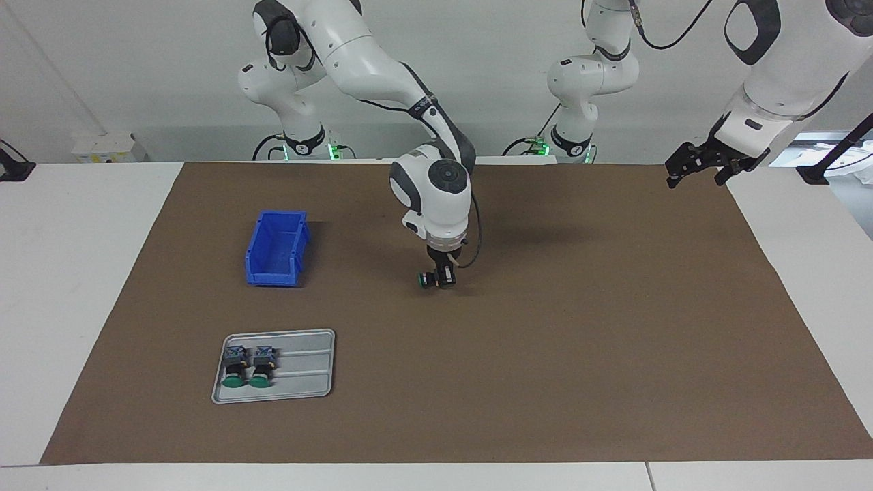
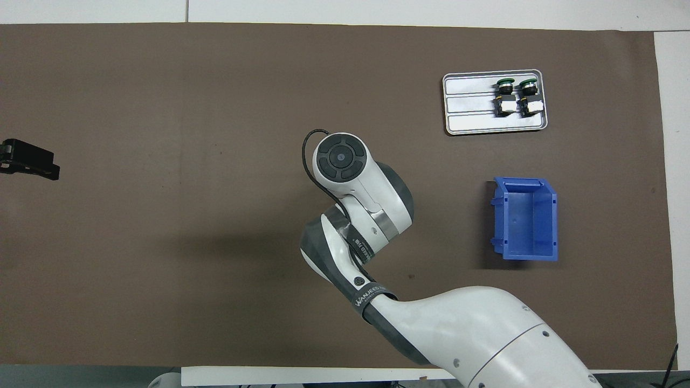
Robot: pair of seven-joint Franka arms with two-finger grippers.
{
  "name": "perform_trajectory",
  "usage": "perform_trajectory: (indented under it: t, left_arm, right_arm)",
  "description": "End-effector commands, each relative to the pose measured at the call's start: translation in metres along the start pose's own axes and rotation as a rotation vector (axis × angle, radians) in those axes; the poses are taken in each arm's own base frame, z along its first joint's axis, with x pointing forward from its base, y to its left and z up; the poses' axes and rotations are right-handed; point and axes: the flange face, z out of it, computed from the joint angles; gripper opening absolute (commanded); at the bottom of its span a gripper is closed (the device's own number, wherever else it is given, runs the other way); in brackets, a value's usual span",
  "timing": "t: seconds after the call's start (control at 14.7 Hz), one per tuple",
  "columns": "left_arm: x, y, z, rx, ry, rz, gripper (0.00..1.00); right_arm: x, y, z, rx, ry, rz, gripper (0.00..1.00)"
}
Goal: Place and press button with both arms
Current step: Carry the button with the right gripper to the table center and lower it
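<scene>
Right gripper (image 1: 442, 275) fingers clamp the button (image 1: 430, 279) low over the mat — left gripper (image 1: 702, 166) fingers unclear.

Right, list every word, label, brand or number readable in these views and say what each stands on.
"WANJEED", partly legible, smaller print under it unreadable: black band on the right arm's forearm, overhead view.
Short print on the right arm's wrist collar: too blurred to read.
Markings on the two spare buttons in the grey tray: too small.
Blue bin: no text.
</scene>
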Motion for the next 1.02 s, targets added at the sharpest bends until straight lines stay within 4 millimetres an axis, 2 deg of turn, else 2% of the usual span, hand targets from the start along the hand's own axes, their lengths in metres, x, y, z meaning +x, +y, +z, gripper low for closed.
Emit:
perform_trajectory:
  t: [0.0, 0.14, 0.27, 0.34, 0.41, 0.54, 0.68, 0.81, 0.95]
  left_arm:
    - [-0.004, -0.006, -0.001, 0.016, 0.024, -0.004, 1.0]
    - [-0.003, -0.006, -0.002, 0.016, 0.034, -0.006, 1.0]
    - [-0.003, -0.006, -0.002, 0.016, 0.034, -0.01, 1.0]
    - [-0.003, -0.006, -0.002, 0.015, 0.034, -0.024, 1.0]
    - [-0.003, -0.006, -0.002, 0.015, 0.036, -0.05, 1.0]
    - [-0.003, -0.004, 0.0, 0.014, 0.031, -0.094, 1.0]
    - [-0.002, 0.001, 0.001, 0.014, 0.038, -0.136, 1.0]
    - [0.0, 0.009, 0.005, 0.013, 0.041, -0.238, 1.0]
    - [0.001, 0.022, 0.01, 0.016, 0.032, -0.28, 1.0]
  right_arm:
    - [0.005, 0.002, -0.009, 0.006, -0.013, 0.019, 0.74]
    - [-0.003, -0.001, -0.021, 0.014, -0.021, 0.012, 0.85]
    - [-0.005, -0.004, -0.03, 0.011, -0.027, 0.01, 0.9]
    - [-0.001, -0.007, -0.041, 0.016, -0.03, 0.016, 0.91]
    - [0.007, -0.011, -0.063, 0.028, -0.037, 0.025, 0.96]
    - [0.046, -0.025, -0.108, 0.07, -0.057, 0.05, 0.98]
    - [0.072, -0.023, -0.147, 0.087, -0.057, -0.066, 0.98]
    - [0.103, -0.021, -0.168, 0.059, -0.039, -0.242, 0.98]
    - [0.149, -0.018, -0.189, 0.017, -0.029, -0.384, 0.98]
